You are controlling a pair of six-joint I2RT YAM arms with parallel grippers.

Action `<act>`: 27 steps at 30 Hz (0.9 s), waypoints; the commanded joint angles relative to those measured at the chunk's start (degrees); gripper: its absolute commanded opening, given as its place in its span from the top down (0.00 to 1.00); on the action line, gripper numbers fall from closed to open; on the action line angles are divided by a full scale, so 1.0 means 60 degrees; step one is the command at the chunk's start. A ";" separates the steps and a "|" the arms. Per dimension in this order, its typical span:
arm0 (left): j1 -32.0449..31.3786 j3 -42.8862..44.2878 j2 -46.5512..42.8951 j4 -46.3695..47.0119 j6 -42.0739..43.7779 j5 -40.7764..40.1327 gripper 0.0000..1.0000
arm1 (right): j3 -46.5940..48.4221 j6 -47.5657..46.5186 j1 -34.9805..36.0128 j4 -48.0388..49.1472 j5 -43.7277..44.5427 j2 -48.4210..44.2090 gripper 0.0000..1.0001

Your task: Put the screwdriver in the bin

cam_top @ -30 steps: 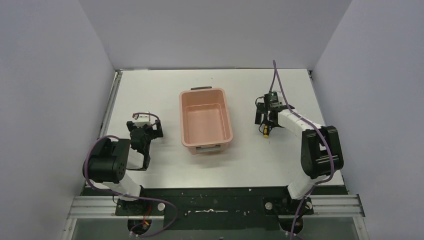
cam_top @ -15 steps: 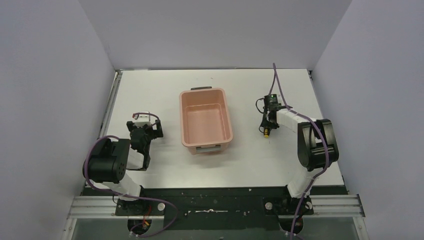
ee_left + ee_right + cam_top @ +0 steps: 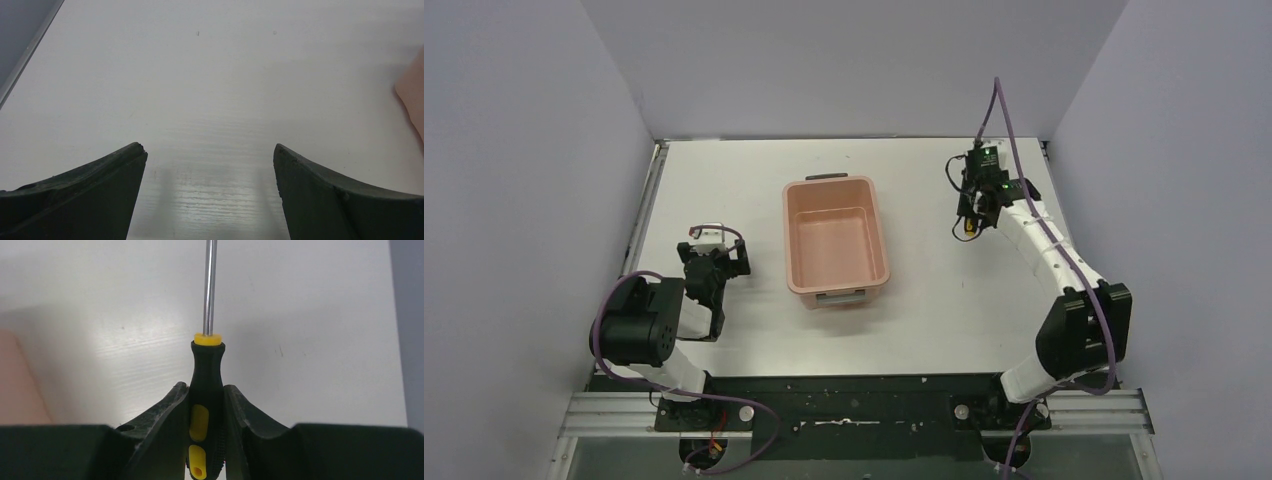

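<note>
My right gripper [image 3: 206,390] is shut on the screwdriver [image 3: 206,375], its black and yellow handle clamped between both fingers and its thin metal shaft pointing away from the wrist. From above, the right gripper [image 3: 969,215] hangs over the table to the right of the bin [image 3: 836,240], with the yellow handle end of the screwdriver [image 3: 967,229] showing below it. The salmon-pink bin stands at the table's middle and holds nothing. My left gripper [image 3: 714,262] rests low, left of the bin. Its fingers stand open over bare table in the left wrist view [image 3: 210,152].
Grey walls close in the white table on the left, back and right. A sliver of the pink bin [image 3: 414,92] shows at the right edge of the left wrist view. The arms' bases sit on a black rail [image 3: 854,405] at the near edge.
The right gripper closed on the screwdriver and lifted it off the table, moving up and toward the back right. The right arm stretched out. The left arm stayed still.
</note>
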 commanded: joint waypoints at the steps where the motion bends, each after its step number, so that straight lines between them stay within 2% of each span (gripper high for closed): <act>1: 0.0017 0.0164 -0.0084 0.0385 -0.0058 -0.0010 0.03 | 0.1604 -0.0259 0.0720 -0.1431 0.1146 -0.0683 1.00; 7: 0.0017 0.0164 -0.0085 0.0382 -0.0056 -0.0008 0.03 | 0.3765 0.0293 0.2435 -0.2551 0.1817 -0.0409 1.00; 14: 0.0017 0.0164 -0.0085 0.0384 -0.0048 -0.0014 0.03 | 0.4975 0.0509 0.5189 -0.2197 0.1718 0.0324 0.98; 19: 0.0017 0.0164 -0.0085 0.0380 -0.0045 -0.0014 0.03 | 0.4847 0.1007 0.6449 -0.1430 0.1968 0.0978 0.98; 27: 0.0017 0.0171 -0.0077 0.0383 -0.0047 -0.0009 0.03 | 0.3170 0.1862 0.7026 0.0006 0.1885 0.2026 0.98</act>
